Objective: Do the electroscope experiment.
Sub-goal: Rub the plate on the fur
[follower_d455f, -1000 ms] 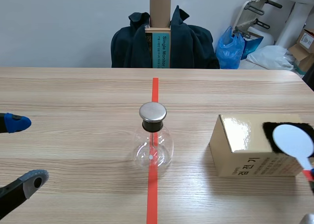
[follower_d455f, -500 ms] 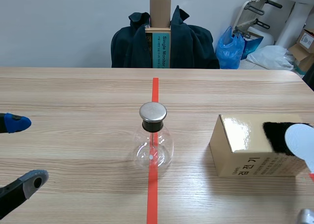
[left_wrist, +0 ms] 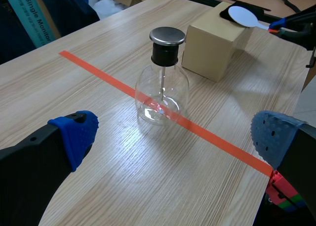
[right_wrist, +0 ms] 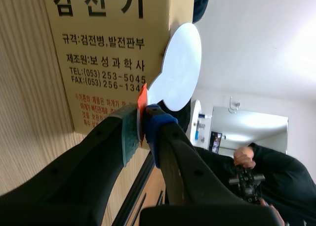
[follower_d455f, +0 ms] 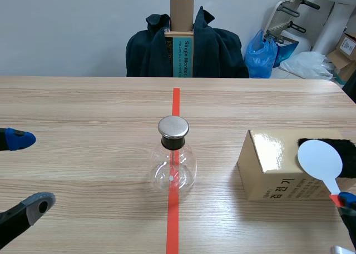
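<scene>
On tabletop (follower_d455f: 83, 109): electroscope set

Clear glass electroscope flask (follower_d455f: 173, 154), metal-capped, stands upright. Right of flask: tan cardboard box (follower_d455f: 275, 168); white round paddle (follower_d455f: 319, 159) above it, handle pinched in right gripper (right_wrist: 143, 122). Left of flask: left gripper (follower_d455f: 28, 170), released.

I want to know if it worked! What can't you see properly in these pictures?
1. What hangs inside the flask: too small, lost in glass glare, scene and left wrist views.
2. The black cloth on the box: partly behind the white paddle in the scene view; contact unclear.
3. The right gripper: mostly cut off by the scene view's edge.
</scene>
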You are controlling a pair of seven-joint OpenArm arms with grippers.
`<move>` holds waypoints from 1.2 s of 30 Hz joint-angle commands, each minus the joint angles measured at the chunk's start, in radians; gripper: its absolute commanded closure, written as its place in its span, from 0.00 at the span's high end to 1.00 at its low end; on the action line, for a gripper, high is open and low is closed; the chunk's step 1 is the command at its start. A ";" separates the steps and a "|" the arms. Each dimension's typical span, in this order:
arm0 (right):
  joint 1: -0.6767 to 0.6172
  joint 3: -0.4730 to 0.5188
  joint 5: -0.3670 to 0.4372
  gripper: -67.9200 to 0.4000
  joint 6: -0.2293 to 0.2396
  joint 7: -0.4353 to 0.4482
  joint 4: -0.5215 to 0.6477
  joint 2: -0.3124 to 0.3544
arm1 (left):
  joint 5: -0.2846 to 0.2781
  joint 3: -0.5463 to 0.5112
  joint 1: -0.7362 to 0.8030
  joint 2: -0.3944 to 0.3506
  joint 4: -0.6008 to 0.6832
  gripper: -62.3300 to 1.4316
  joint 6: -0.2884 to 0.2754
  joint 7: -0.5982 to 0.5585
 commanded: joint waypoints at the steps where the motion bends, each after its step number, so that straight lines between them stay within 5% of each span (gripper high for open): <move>1: 0.006 0.009 0.016 0.02 0.008 -0.100 0.008 0.012 | -0.014 0.005 -0.003 0.003 0.005 1.00 -0.003 -0.014; 6: 0.015 -0.006 -0.001 0.02 0.024 0.004 0.009 0.012 | -0.014 0.005 -0.003 0.003 0.005 1.00 -0.003 -0.014; 10: 0.012 0.000 0.001 0.02 0.024 -0.150 0.008 0.012 | -0.014 0.005 -0.003 0.003 0.005 1.00 -0.003 -0.014; 15: 0.021 -0.006 -0.010 0.02 0.023 -0.046 0.010 0.011 | -0.014 0.005 -0.003 0.003 0.005 1.00 -0.003 -0.014; 19: 0.017 0.001 -0.006 0.02 0.028 -0.178 0.010 0.013 | -0.014 0.005 -0.003 0.003 0.005 1.00 -0.003 -0.014; 23: 0.026 -0.003 -0.021 0.02 0.027 -0.059 0.011 0.014 | -0.014 0.005 -0.003 0.003 0.005 1.00 -0.003 -0.014; 28: 0.028 -0.005 -0.006 0.02 0.029 -0.157 0.011 0.015 | -0.014 0.005 -0.003 0.003 0.005 1.00 -0.003 -0.014; 36: 0.031 -0.005 -0.017 0.02 0.026 -0.074 0.026 0.015 | -0.013 0.005 -0.003 0.002 0.005 1.00 -0.003 -0.014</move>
